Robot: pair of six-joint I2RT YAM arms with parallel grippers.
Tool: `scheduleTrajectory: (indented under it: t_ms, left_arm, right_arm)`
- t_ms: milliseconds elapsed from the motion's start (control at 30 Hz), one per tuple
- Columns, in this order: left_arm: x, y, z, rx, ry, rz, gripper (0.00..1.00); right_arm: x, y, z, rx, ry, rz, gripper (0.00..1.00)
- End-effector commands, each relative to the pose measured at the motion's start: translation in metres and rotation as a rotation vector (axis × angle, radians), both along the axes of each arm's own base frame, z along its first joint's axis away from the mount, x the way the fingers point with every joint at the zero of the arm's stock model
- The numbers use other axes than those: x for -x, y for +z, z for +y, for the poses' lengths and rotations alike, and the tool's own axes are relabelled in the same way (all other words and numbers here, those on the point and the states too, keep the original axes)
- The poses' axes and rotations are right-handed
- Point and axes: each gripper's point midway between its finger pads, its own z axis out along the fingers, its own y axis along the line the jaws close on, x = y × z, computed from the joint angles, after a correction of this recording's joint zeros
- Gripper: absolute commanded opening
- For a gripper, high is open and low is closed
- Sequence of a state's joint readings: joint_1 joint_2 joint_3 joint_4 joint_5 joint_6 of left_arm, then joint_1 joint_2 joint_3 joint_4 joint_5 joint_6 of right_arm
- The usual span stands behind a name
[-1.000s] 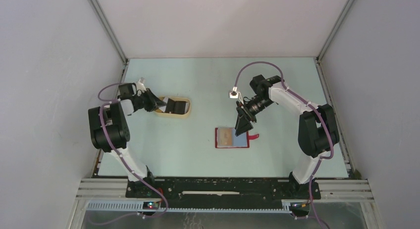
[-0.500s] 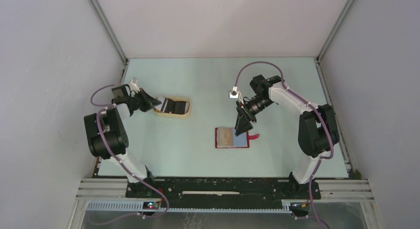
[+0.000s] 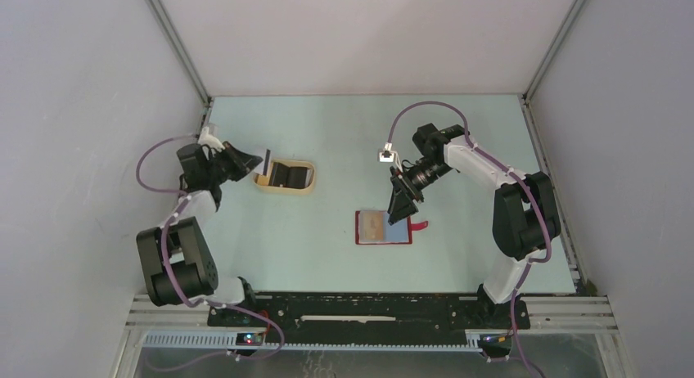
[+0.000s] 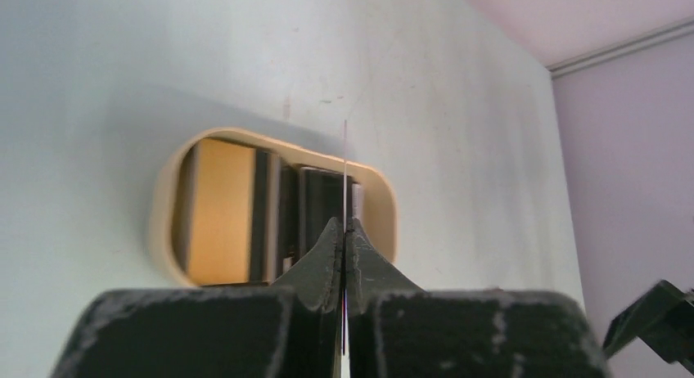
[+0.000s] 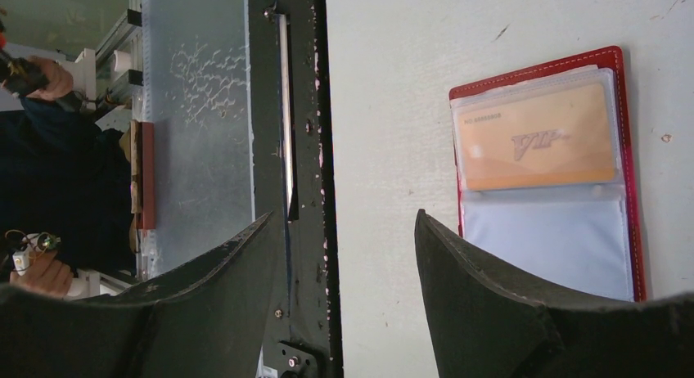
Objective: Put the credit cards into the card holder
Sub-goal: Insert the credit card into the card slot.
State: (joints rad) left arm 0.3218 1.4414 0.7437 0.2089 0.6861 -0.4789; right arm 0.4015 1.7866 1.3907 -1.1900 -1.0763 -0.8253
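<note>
Pale green table (image 3: 327, 132), centre frame | right gripper (image 3: 401, 206) spread wide, empty, above card holder's upper-right corner | left gripper (image 4: 344, 227) pinching thin card (image 4: 344, 173) edge-on over tan tray (image 3: 286, 191), upper left | red card holder (image 3: 383, 239) open, golden card (image 5: 536, 137) pocketed inside

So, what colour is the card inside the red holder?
Golden-orange card, clearest in the right wrist view.

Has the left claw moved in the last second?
Yes. The left gripper has moved mainly upward, over the tray, and is shut on a thin card.
</note>
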Motion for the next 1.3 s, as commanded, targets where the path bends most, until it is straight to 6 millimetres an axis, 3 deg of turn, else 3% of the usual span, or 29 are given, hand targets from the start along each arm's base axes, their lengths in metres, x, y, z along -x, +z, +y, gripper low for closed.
scheduleTrajectory:
  t_ms: [0,233,467,633,767,1000,1267]
  left_arm:
    - [0.006,0.054,-0.058,0.039,-0.172,-0.215,0.0]
    - [0.048,0.108,-0.173,0.164,-0.462,-0.413,0.0]
    - [0.091,0.126,-0.245,0.431,-0.513,-0.484,0.0]
    - [0.1,0.118,-0.277,0.551,-0.467,-0.473,0.0]
    - [0.106,0.104,-0.307,0.556,-0.463,-0.435,0.0]
    - [0.114,0.096,-0.33,0.564,-0.474,-0.405,0.0]
    - [0.123,0.095,-0.34,0.595,-0.504,-0.378,0.0]
  right_arm:
    - [-0.003,0.015,0.006,-0.043,0.018,-0.056,0.7]
    - [-0.016,0.044,0.004,-0.111,-0.06,-0.136,0.7]
    - [-0.029,0.077,-0.012,-0.225,-0.216,-0.158,0.68]
    - [-0.04,0.09,-0.029,-0.323,-0.339,-0.05,0.66]
    - [-0.042,0.08,-0.026,-0.326,-0.36,0.053,0.66]
    - [-0.044,0.066,-0.012,-0.295,-0.362,0.119,0.67]
    - [-0.056,0.062,-0.008,-0.287,-0.447,0.156,0.63]
